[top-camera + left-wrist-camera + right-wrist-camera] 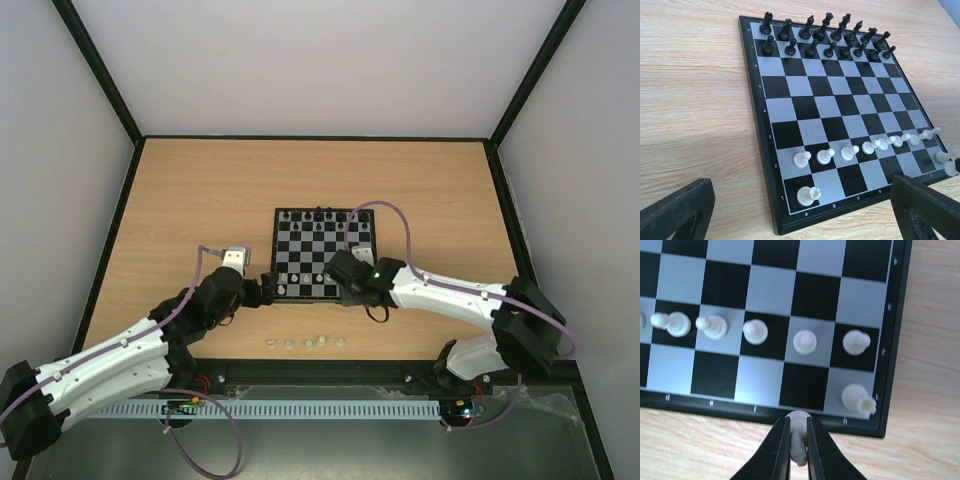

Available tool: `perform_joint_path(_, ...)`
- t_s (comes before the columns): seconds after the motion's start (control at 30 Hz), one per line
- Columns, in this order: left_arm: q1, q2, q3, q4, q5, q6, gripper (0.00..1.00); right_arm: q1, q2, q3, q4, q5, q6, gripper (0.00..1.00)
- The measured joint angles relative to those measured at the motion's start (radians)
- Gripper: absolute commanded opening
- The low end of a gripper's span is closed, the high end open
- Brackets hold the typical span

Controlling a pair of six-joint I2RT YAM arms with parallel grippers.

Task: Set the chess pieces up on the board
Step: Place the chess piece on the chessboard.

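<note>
Pale grey walls (320, 60) enclose a light wood-grain worktop (200, 190), seen from above, with two white robot arms reaching in from the near edge. At the centre lies a small square chessboard (310, 255) with black-and-silver chequered squares and a thin black border. Tiny black chess pieces (825, 37) fill its two far rows completely.

On the near side, a row of small whitish pawns (850, 151) stands across the second row, eight as far as can be counted. Behind them only the two corner squares are filled. One holds a whitish left-corner rook (808, 195) and the other a whitish right-corner rook (858, 399).

The right hand (798, 424) is pinched tight on one small whitish piece (799, 415). It holds the piece over the board's near border, one file in from the right-corner rook. What kind of piece it is cannot be made out. The left hand (266, 286) is spread wide and holds nothing, sitting just off the board's near left corner.

About five loose whitish pieces (308, 343) lie in a short line on the worktop, near the board's front edge but apart from it.

By this layout the task looks well past halfway: the black side, the white pawns and both rooks are placed. Six back-row squares remain empty. One would take the piece in hand, and the other five would come from the loose line.
</note>
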Motion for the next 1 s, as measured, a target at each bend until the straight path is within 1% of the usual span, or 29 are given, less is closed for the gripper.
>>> perform_joint_path(0.17, 0.000, 0.000, 0.000, 0.000, 0.000, 0.000, 0.99, -0.039, 0.073, 0.043, 0.016, 0.001, -0.071, 0.08)
perform_joint_path(0.37, 0.000, 0.000, 0.000, 0.000, 0.000, 0.000, 0.99, -0.057, 0.117, 0.050, 0.026, -0.003, -0.115, 0.09)
perform_joint_path(0.57, 0.000, 0.000, 0.000, 0.000, 0.000, 0.000, 0.99, -0.077, 0.133, 0.051, 0.040, -0.006, -0.136, 0.09)
perform_joint_path(1.0, 0.000, 0.000, 0.000, 0.000, 0.000, 0.000, 0.99, -0.090, 0.153, 0.051, 0.060, -0.019, -0.159, 0.15)
